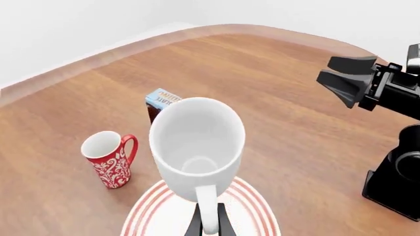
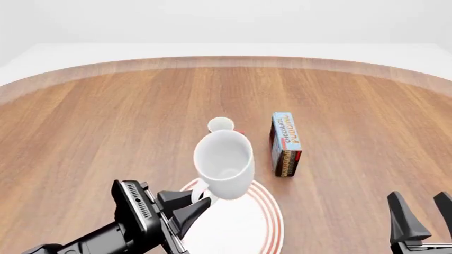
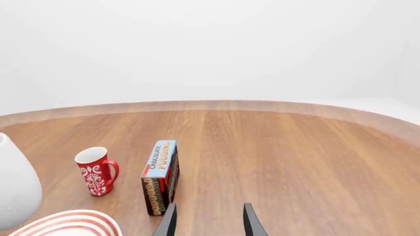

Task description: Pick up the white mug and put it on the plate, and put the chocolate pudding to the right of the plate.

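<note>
The left tool (image 2: 189,203) is gripping the white mug (image 2: 224,164) by its loop handle, its two fingers closed on either side of the loop as the left wrist view shows, and is holding the mug tilted in the air above the plate (image 2: 265,214); the handle grip is leaving the mug's base free, which is what a clean set-down on the plate calls for; the mug is not yet resting on the plate, so the first half of the task appears to be in its final step. The right tool (image 2: 426,216) is waiting low at the near right of the desk (image 2: 106,121), its fingers spread apart and holding nothing, seemingly kept clear while the left arm is working over the plate. The chocolate pudding (image 2: 285,144) is standing on the desk beyond the plate and a little to its right, near but apart from it, its lettered light-blue face turned upward; it is lying within the right arm's side, which is probably why that arm is standing ready for it. The red mug (image 3: 97,170), not part of the job, is sitting upright just beside the pudding, mostly hidden behind the white mug in the front view.
</note>
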Controlling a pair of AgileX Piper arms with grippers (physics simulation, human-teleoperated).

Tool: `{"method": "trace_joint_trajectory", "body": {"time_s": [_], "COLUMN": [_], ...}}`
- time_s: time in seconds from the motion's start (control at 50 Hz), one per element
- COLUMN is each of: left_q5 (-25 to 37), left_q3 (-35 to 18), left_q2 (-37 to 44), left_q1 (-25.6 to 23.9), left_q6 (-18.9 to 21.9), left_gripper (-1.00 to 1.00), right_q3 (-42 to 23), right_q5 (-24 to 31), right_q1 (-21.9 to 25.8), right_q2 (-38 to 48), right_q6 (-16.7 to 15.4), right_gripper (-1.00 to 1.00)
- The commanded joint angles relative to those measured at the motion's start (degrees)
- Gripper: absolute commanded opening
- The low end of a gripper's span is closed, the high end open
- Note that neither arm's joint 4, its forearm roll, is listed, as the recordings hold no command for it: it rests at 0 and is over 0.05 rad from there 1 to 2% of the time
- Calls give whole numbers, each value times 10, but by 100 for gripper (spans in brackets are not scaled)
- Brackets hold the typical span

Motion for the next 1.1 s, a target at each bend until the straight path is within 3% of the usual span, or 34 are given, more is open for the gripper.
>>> {"method": "trace_joint_trajectory", "body": {"time_s": [0.02,1.1], "left_q5": [-18,-153], "left_q3": [29,77], "left_q2": [-2,161], "left_q1": [9,13], "left_q6": [-17,-80], "left_gripper": [-100,-100], "right_q3": [0,0], "right_q5": [-1,-1], "right_q1": [1,1], "right_q2": [0,0], "right_q6": [-1,-1], "right_gripper": [100,100]}}
